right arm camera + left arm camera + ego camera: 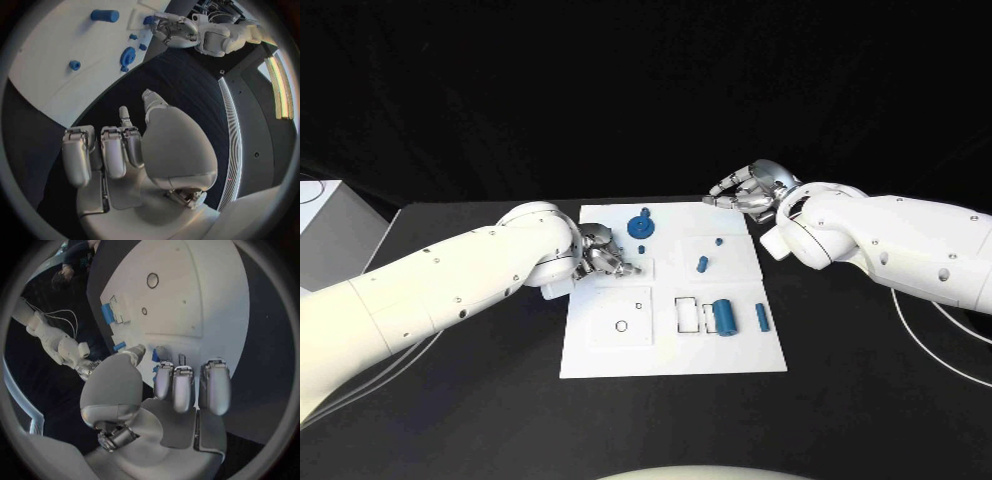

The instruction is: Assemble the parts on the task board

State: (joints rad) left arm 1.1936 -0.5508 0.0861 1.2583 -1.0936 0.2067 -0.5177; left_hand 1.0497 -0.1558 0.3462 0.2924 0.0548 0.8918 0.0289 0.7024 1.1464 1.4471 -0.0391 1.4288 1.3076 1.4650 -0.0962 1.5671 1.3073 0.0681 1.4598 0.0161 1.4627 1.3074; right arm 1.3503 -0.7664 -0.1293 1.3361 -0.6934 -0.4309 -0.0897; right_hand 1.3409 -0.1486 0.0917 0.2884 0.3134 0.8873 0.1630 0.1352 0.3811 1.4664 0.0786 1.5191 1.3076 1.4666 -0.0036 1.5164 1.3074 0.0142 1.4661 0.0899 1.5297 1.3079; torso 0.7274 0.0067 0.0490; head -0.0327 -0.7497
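Note:
The white task board (672, 350) lies mid-table. On it are a blue gear-like disc (640, 226), a small peg (718, 241), a short piece (702, 265), a thick cylinder (726, 316) and a slim bar (763, 318). My left hand (606, 255) hovers over the board's left edge, fingers curled down; a small blue part (149, 20) shows at its fingertips, seemingly pinched, and the hand covers it from above. My right hand (747, 190) hovers at the board's far right corner, loosely curled and holding nothing. Its wrist view shows the disc (128, 56) and the cylinder (104, 15).
The board has a rectangular slot (687, 314) beside the cylinder and an oval hole (622, 326) near its front left. A white box (329, 235) stands at the table's left edge. A cable (935, 335) runs over the table under my right arm.

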